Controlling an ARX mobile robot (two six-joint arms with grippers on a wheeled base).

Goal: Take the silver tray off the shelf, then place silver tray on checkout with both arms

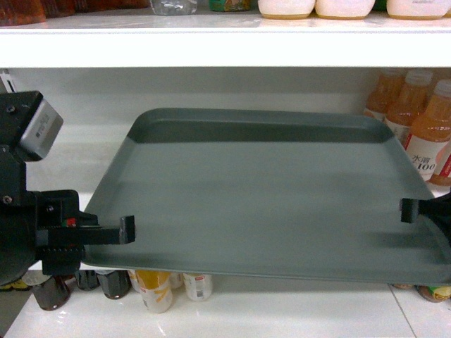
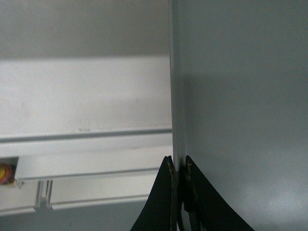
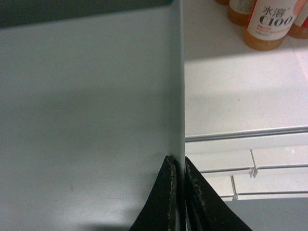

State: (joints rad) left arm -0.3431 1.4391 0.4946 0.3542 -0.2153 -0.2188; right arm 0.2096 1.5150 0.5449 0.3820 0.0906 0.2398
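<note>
Nearest the camera, the left end effector (image 1: 127, 229) is clamping the left rim of the silver tray (image 1: 268, 197), and the right end effector (image 1: 409, 210) is clamping the right rim opposite it; both wrist views are showing black fingers (image 2: 169, 192) pinched together on the thin raised edge, one above and one below. So the tray is lying directly between the two end effectors, its long axis running left to right from one grip to the other, and neither arm is nearer than the other in any way that matters. Its front edge is overhanging the shelf (image 1: 211, 303) below and appears to be sitting a little lower than its back edge, which is reaching in toward the shelf's rear wall. Further back on the right, orange juice bottles (image 1: 426, 134) are standing just beside the tray's far right corner. As a judgement, the coming move is turning on drawing the tray straight back toward the robot, both arms travelling evenly, since uneven pulling could twist it or swing that corner into the bottles. No checkout surface is showing.
</note>
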